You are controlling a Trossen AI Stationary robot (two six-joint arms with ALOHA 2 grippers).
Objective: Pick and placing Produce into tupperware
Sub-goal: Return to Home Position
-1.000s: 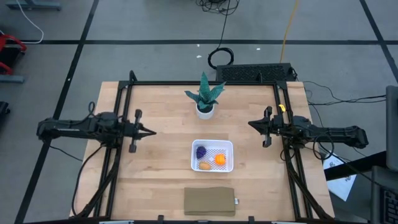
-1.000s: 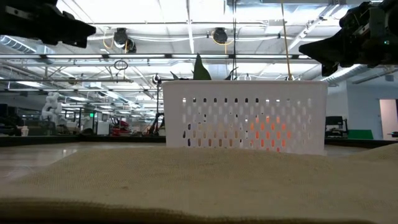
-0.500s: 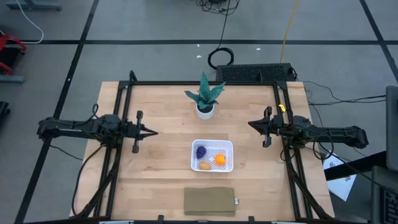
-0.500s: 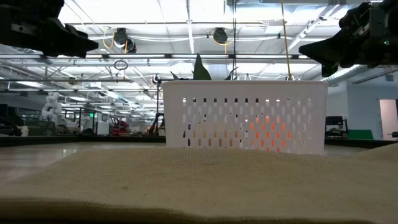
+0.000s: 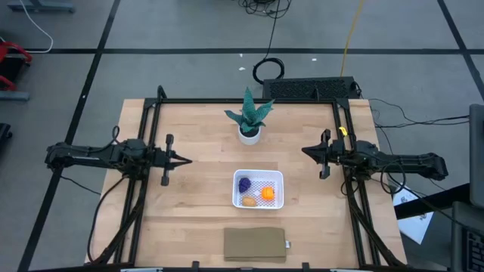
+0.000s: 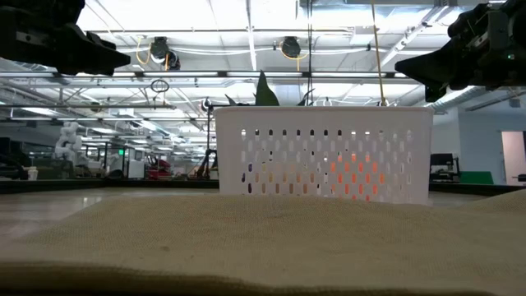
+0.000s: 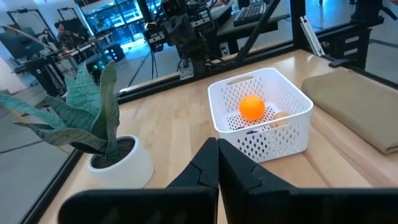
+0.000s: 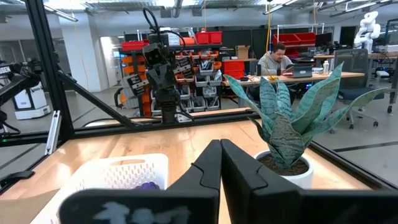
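Observation:
The white tupperware [image 5: 258,189] sits near the table's middle, toward the near edge. Inside it lie the dark purple lump [image 5: 244,183], the bright orange ball [image 5: 267,193] and the tan-orange piece [image 5: 249,202]. In the left wrist view the ball [image 7: 252,107] and tan piece [image 7: 280,116] show through the container's rim [image 7: 259,102]. My left gripper [image 5: 186,160] is shut, raised over the table's left side. My right gripper [image 5: 305,151] is shut, raised over the right side. Both are well apart from the container.
A green spiky plant in a white pot [image 5: 249,121] stands toward the far edge, between the two grippers. A flat tan-brown pad [image 5: 255,245] lies at the near edge. Bare wood shows left and right of the container. A person [image 8: 278,61] sits in the room beyond.
My left gripper dropped slightly in the low view, then held still. Nothing else has moved.

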